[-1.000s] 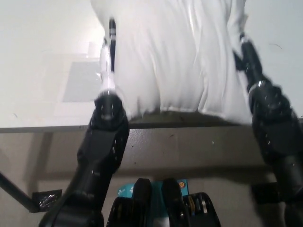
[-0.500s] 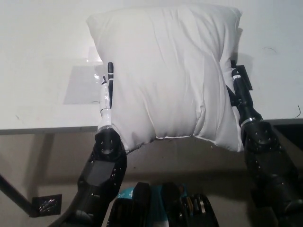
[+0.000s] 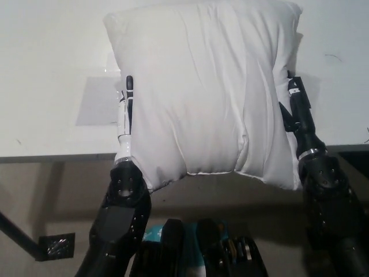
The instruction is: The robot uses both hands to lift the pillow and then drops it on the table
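Note:
A big white pillow (image 3: pixel 202 92) is held up between my two hands, its lower edge hanging out past the front edge of the white table (image 3: pixel 46 86). My white left hand (image 3: pixel 125 115) lies flat against the pillow's left side with its fingers pointing away from me. My black right hand (image 3: pixel 297 112) presses on the pillow's right side, partly sunk into the fabric. The pillow hides both palms.
A pale grey rectangular patch (image 3: pixel 95 101) lies on the table just left of the left hand. The table's front edge (image 3: pixel 57 156) runs across the picture. Below it is brown floor with a small black object (image 3: pixel 57 245) at lower left.
The pillow has come down in the picture, so its top edge now shows. Both hands came down with it, still pressed on its sides. The table edge has stayed in place.

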Tool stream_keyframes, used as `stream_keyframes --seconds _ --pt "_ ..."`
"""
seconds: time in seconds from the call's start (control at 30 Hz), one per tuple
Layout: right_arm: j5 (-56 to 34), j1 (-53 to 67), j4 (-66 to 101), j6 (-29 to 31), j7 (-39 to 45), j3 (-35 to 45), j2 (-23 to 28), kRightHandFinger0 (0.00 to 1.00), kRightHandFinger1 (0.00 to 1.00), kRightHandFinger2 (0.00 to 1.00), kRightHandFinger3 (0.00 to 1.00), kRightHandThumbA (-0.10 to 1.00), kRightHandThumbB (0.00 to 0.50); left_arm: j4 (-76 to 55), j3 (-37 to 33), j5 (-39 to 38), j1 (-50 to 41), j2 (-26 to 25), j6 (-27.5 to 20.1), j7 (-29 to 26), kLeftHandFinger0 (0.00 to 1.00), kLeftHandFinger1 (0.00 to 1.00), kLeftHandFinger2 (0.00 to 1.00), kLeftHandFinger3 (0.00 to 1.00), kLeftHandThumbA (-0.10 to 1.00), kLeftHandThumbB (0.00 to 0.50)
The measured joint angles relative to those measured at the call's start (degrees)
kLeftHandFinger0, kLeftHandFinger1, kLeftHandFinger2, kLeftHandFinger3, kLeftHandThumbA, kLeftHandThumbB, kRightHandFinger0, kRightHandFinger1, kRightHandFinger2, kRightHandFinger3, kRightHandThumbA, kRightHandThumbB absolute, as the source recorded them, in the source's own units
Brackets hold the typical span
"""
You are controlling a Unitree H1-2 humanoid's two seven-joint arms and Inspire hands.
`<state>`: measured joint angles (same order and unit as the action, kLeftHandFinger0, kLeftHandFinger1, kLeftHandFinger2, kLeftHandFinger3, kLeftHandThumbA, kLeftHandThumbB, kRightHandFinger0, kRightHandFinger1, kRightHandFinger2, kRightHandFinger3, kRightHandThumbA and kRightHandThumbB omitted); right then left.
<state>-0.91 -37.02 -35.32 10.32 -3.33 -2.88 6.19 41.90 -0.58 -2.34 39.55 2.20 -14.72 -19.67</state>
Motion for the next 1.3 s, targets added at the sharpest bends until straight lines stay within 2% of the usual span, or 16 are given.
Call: stream_keyframes --seconds 0.07,0.17,0.23,0.27,0.37,0.57,0.63,0.7,0.8,0.87,0.9,0.97,1.0,1.1,1.23,1.3 --pt "0.41 0.76 3.43 -1.91 0.00 -0.29 0.50 1.00 1.00 1.00 1.00 1.00 0.383 -2.57 -0.28 0.02 -0.52 -0.47 1.01 0.40 1.00 1.00 1.00 1.00 1.00 0.250" --pt "1.34 1.07 8.59 -4.68 0.05 -0.66 1.96 1.00 1.00 1.00 1.00 1.00 0.378 -7.55 -0.89 0.09 -0.63 -1.40 3.03 1.20 1.00 1.00 1.00 1.00 1.00 0.251" --pt "1.66 1.06 11.82 -5.97 0.19 -0.84 3.14 1.00 1.00 1.00 1.00 1.00 0.376 -11.19 -1.52 0.17 -0.63 -2.16 4.30 1.83 1.00 1.00 1.00 1.00 1.00 0.299" --pt "1.79 1.04 13.44 -6.70 0.37 -0.86 3.70 1.00 1.00 1.00 1.00 1.00 0.378 -13.25 -1.87 0.21 -0.63 -2.71 4.97 2.31 1.00 1.00 1.00 1.00 1.00 0.272" --pt "1.98 1.05 18.49 -8.67 1.17 -0.79 5.96 1.00 1.00 1.00 1.00 1.00 0.348 -17.26 -2.29 0.45 -0.62 -4.92 5.91 3.88 1.00 1.00 1.00 1.00 1.00 0.267" --pt "1.85 3.57 27.57 -9.55 3.19 0.77 10.86 1.00 1.00 1.00 1.00 1.00 0.350 -22.33 -1.95 0.85 -2.04 -10.05 7.01 6.62 1.00 1.00 1.00 1.00 1.00 0.246" --pt "1.52 4.45 28.47 -9.57 3.83 1.50 11.83 1.00 1.00 1.00 1.00 1.00 0.334 -22.99 -1.47 0.85 -2.64 -11.31 7.07 7.27 1.00 1.00 1.00 1.00 1.00 0.179" --pt "1.06 5.92 29.46 -9.66 4.55 2.73 13.07 1.00 1.00 1.00 1.00 1.00 0.340 -24.01 -0.18 0.82 -3.42 -12.64 7.33 7.90 1.00 1.00 1.00 1.00 1.00 0.169" --pt "0.86 6.71 29.49 -9.80 5.35 4.00 14.14 1.00 1.00 1.00 1.00 1.00 0.320 -24.06 1.72 0.73 -3.69 -14.30 7.58 8.44 1.00 1.00 1.00 1.00 1.00 0.192" --pt "0.64 6.70 29.56 -9.91 5.84 4.62 14.27 1.00 1.00 1.00 1.00 1.00 0.331 -24.06 2.56 0.76 -3.68 -14.66 7.70 8.50 1.00 1.00 1.00 1.00 1.00 0.169" --pt "0.62 6.68 29.78 -10.02 6.01 4.65 14.16 1.00 1.00 1.00 1.00 1.00 0.350 -24.11 2.77 0.81 -3.69 -14.67 7.73 8.53 1.00 1.00 1.00 1.00 1.00 0.208" --pt "0.67 6.54 30.26 -10.15 6.19 4.61 13.56 1.00 1.00 1.00 1.00 1.00 0.348 -24.36 2.90 0.99 -3.64 -14.53 7.87 8.57 1.00 1.00 1.00 1.00 1.00 0.185" --pt "0.72 6.43 30.37 -10.17 6.25 4.55 13.31 1.00 1.00 1.00 1.00 1.00 0.371 -24.42 2.88 1.09 -3.51 -14.39 7.97 8.62 1.00 1.00 1.00 1.00 1.00 0.183" --pt "0.94 5.77 30.40 -10.46 6.42 4.49 12.81 1.00 1.00 1.00 1.00 1.00 0.323 -24.92 3.11 1.11 -3.13 -14.07 8.48 9.07 1.00 1.00 1.00 1.00 1.00 0.170" --pt "0.84 5.64 30.67 -10.76 6.69 5.36 12.86 1.00 1.00 1.00 1.00 1.00 0.441 -27.61 4.10 1.12 -3.46 -14.45 9.02 9.65 1.00 1.00 1.00 1.00 1.00 0.184" --pt "0.51 6.59 32.20 -10.88 6.82 6.62 13.09 1.00 1.00 1.00 1.00 1.00 0.443 -29.91 4.68 1.12 -4.26 -14.98 9.24 9.82 1.00 1.00 1.00 1.00 1.00 0.209"
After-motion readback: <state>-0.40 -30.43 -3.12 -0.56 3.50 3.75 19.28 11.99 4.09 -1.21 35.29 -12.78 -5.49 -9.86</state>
